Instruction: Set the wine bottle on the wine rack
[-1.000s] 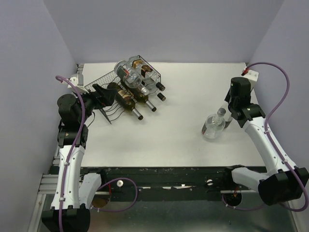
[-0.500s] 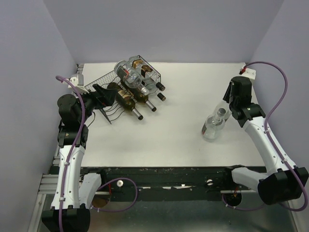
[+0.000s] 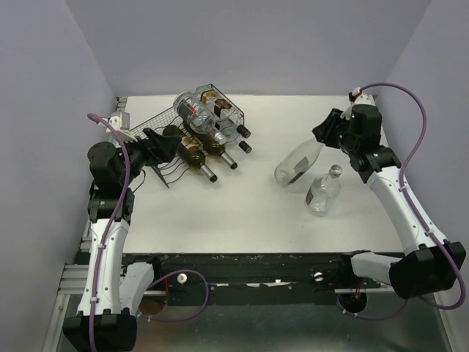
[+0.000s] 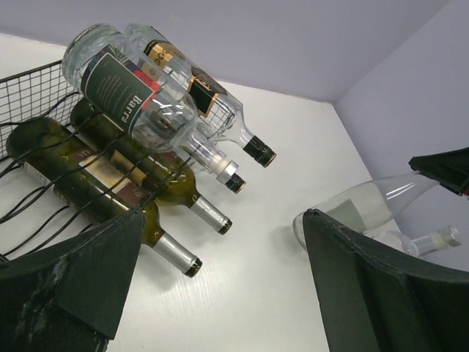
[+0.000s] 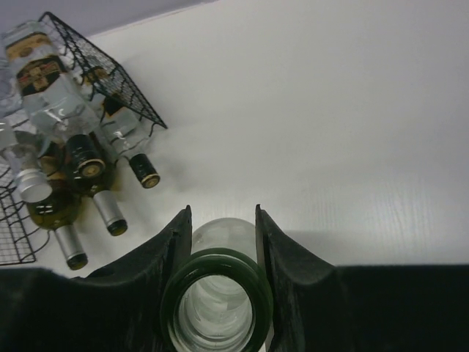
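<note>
**Right arm swings the wine bottle out toward the rack**

Within the last second the right gripper (image 3: 331,132) has pulled the wine bottle (image 3: 295,166) out from behind the small capped bottle (image 3: 321,195) and swung it left, tipped over with its base leading. That looks like the carry starting, so the job is well short of done. The bottle is still on the right half of the table (image 3: 249,213), well apart from the wine rack (image 3: 163,119) at the far left. Whether its base still touches the table, the views do not settle.

The right wrist view shows the jaws clamped on the neck just under a dark green lip. The glass is clear and smooth, with a long taper, and likely slippery.

The left gripper (image 3: 160,144) waits at the rack's near edge, jaws wide apart.

The rack is thin black wire, mesh at the back and wavy cradles in front. It carries two green bottles (image 4: 110,191) low and two clear bottles (image 4: 139,103) on top, necks pointing out.
</note>
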Tool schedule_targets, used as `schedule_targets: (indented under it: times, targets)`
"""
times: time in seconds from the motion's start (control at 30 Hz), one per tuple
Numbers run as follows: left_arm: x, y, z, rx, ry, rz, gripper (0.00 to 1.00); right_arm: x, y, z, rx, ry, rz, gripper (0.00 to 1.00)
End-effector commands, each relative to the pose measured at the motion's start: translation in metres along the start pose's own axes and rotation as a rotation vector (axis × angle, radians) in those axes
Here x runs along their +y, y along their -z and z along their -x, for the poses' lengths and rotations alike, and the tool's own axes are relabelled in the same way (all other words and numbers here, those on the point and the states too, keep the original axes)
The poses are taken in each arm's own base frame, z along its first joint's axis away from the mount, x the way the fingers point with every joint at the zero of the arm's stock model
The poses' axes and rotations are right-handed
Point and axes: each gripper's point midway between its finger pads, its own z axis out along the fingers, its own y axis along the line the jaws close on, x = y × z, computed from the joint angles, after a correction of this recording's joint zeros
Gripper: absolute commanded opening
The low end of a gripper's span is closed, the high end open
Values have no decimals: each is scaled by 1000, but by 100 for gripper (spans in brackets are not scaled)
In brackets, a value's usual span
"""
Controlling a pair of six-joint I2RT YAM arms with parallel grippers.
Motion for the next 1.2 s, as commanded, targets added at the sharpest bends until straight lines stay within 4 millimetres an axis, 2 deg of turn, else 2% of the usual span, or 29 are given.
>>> schedule_targets:
  times: [0.0,0.1,0.23,0.4,0.57,0.83,0.93,1.17]
  targets:
    - [-12,-5,-10,43,11,-105,99,73,32,62,-150,-124,324,1]
    - [-34,-9,-9,61,40,-243,99,88,39,52,-96,-192,411,1]
    - [-60,-12,-21,114,42,-378,99,113,49,38,-10,-217,514,1]
    - [-97,-12,-62,223,-2,-524,99,146,62,9,94,-168,599,1]
    - [-128,-1,-109,330,-57,-686,99,165,84,-1,136,-141,696,1]
    - [-168,7,-183,509,-188,-932,99,174,132,-2,160,-75,826,1]
    - [-177,6,-203,567,-215,-1009,99,176,145,-6,171,-69,863,1]
    - [-190,-8,-225,607,-237,-1044,99,182,162,-14,198,-102,949,1]
